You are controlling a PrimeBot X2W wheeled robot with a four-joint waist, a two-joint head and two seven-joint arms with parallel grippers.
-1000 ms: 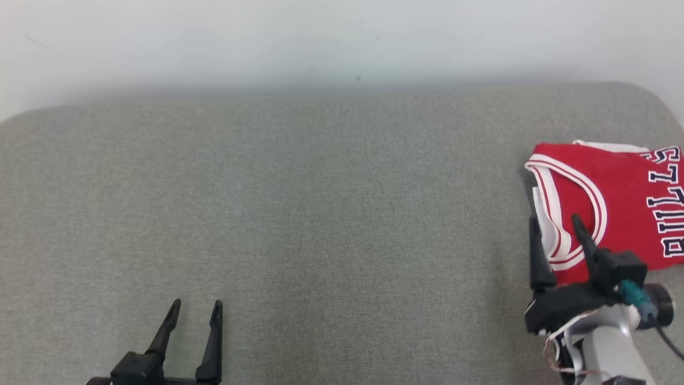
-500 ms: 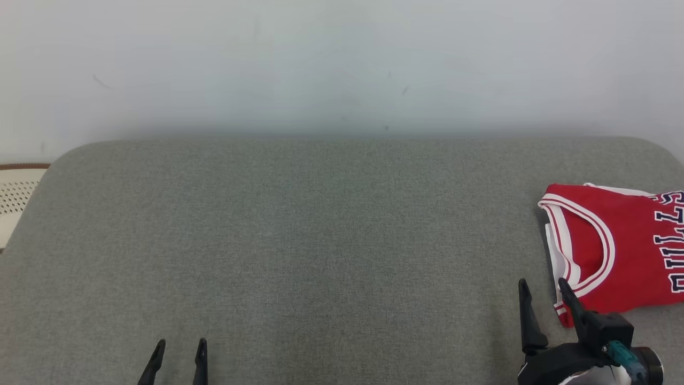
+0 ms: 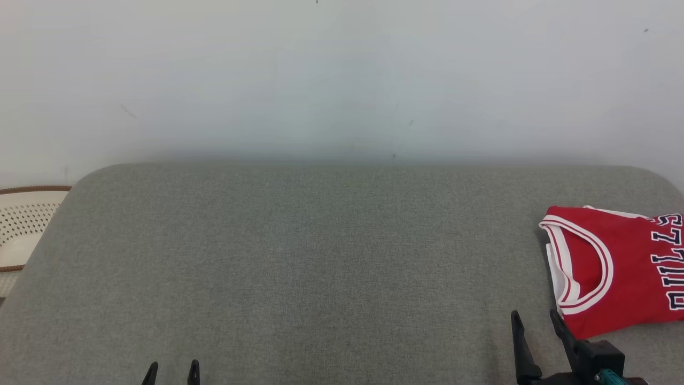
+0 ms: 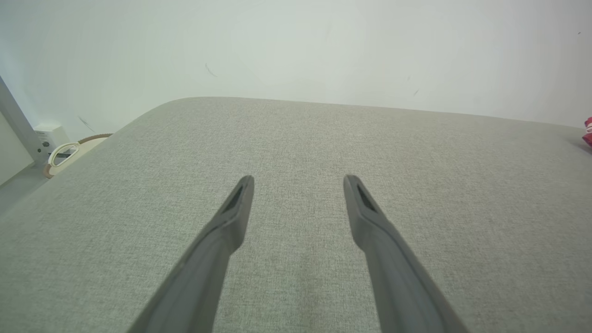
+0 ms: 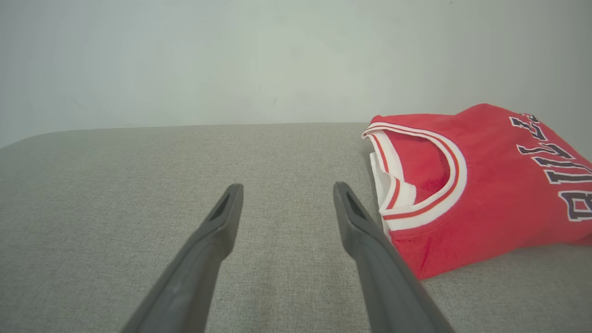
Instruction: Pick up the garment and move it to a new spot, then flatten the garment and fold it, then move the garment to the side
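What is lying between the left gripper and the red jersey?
From the left gripper rightward, the head view shows bare grey cushion, then the open right gripper close beside the red jersey.

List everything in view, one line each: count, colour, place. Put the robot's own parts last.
padded surface: one, grey, across the lower half of the head view
wall: one, whitish, behind the surface
jersey: one, red with white trim and dark lettering, lying on the surface's right end
basket: one, cream, perforated, brown rim, past the surface's left end
box: one, white, low by the wall, left of the surface
left claw: one, dark, open, lower left over bare surface
right claw: one, dark, open, lower right beside the jersey, holding nothing
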